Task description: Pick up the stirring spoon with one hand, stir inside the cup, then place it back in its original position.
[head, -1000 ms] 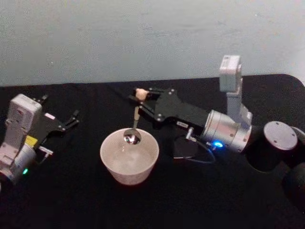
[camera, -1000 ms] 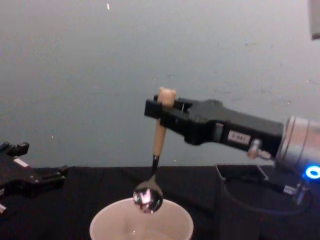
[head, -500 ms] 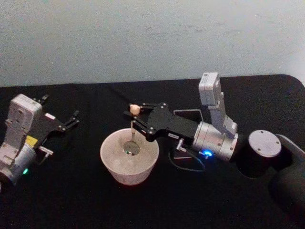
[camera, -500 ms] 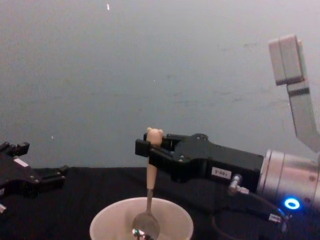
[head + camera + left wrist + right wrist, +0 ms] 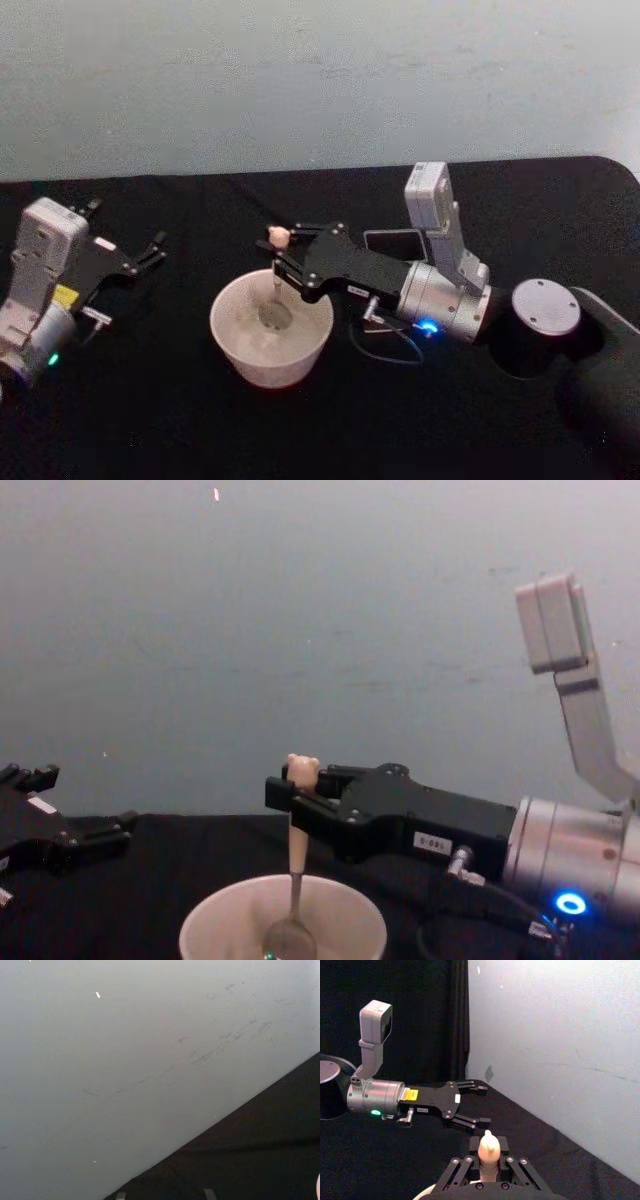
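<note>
The stirring spoon [image 5: 276, 262] stands upright with its metal bowl [image 5: 291, 940] down inside the cream cup [image 5: 228, 340], bear head [image 5: 302, 770] on top. My right gripper [image 5: 281, 252] is shut on the spoon's beige handle just below the bear head [image 5: 488, 1148], reaching over the cup's rim [image 5: 220, 905] from the right. The dark grey holder [image 5: 392, 242] sits behind the right arm, mostly hidden. My left gripper [image 5: 152, 250] is held open above the table at the far left, also seen across the table as the left gripper [image 5: 472, 1105] in the right wrist view.
Black cloth covers the table [image 5: 180, 430], with a pale wall [image 5: 300, 80] behind it. The right arm's silver wrist and raised camera [image 5: 428, 200] stand right of the cup. A cable [image 5: 385, 345] loops beneath the wrist.
The right gripper has lowered and shifted slightly left with the spoon. The spoon's bowl went from above the cup's rim down inside the cup. The left arm stayed still.
</note>
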### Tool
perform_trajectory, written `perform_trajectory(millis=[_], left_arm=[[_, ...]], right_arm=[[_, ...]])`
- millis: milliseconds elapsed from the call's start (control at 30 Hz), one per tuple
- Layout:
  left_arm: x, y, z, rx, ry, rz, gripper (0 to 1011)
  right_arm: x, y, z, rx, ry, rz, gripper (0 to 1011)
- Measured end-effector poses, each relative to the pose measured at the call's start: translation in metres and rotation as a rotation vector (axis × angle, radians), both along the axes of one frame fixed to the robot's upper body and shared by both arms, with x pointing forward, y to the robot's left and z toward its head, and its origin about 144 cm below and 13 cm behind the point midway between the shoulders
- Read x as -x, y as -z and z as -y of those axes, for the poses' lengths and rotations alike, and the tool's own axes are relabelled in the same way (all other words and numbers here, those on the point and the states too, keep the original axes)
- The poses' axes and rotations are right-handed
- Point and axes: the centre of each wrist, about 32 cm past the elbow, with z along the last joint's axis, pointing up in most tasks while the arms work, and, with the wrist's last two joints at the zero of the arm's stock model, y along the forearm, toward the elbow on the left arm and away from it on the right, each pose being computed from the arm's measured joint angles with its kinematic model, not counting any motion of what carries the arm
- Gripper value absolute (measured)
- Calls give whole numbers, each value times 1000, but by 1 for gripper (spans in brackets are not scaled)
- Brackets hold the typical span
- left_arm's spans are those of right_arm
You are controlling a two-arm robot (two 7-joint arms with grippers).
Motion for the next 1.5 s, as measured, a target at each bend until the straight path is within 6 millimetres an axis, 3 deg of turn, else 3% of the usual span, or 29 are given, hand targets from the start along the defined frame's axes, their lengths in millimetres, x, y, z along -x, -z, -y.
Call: perform_trajectory(millis=[400,833,1167,1500], left_arm=[[0,0,0,0,0,0,1001],[0,0,0,0,0,0,1001],[0,0,0,0,0,0,1001],[0,0,0,0,0,0,1001]], right_arm=[[2,-2,6,1,26,10,200],[29,-5,23,7,-14,-8,200],[38,-3,8,-1,-67,-19,200],[25,0,-13,-12,-21,-19,200]])
